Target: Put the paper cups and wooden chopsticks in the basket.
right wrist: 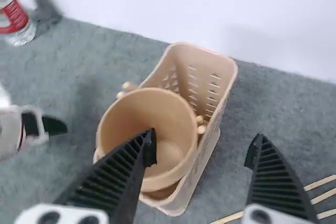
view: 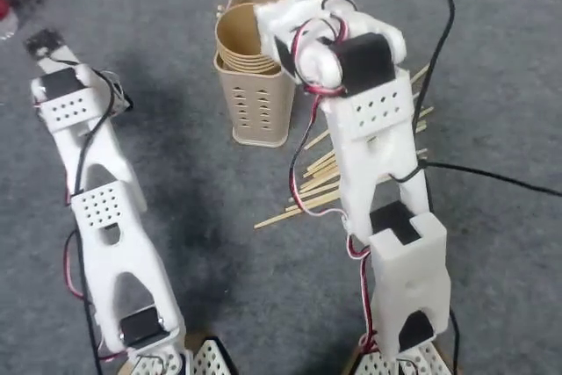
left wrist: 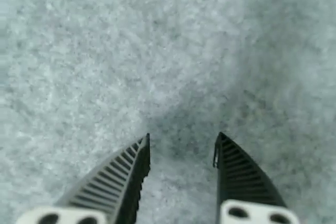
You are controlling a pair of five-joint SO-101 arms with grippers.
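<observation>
- Left gripper [left wrist: 183,136]: jaws spread, empty, over bare grey mat [left wrist: 105,51].
- Wooden chopsticks [view: 307,199]: loose heap on mat, near basket [view: 259,107], not yet in.
- Right gripper [right wrist: 205,135]: spread, empty, above paper cups [right wrist: 134,116] stacked in basket (seemingly not fully seated).
- Next, probably: right gripper back down to the cups, to set them deeper.

1. Readable text, brands, numbers, signs: none in any view.
2. Bottle [right wrist: 14,22], clear plastic, on the grey mat [right wrist: 79,77] by the white wall [right wrist: 184,3]: carries a red label band; its print is too small and blurred to read.
</observation>
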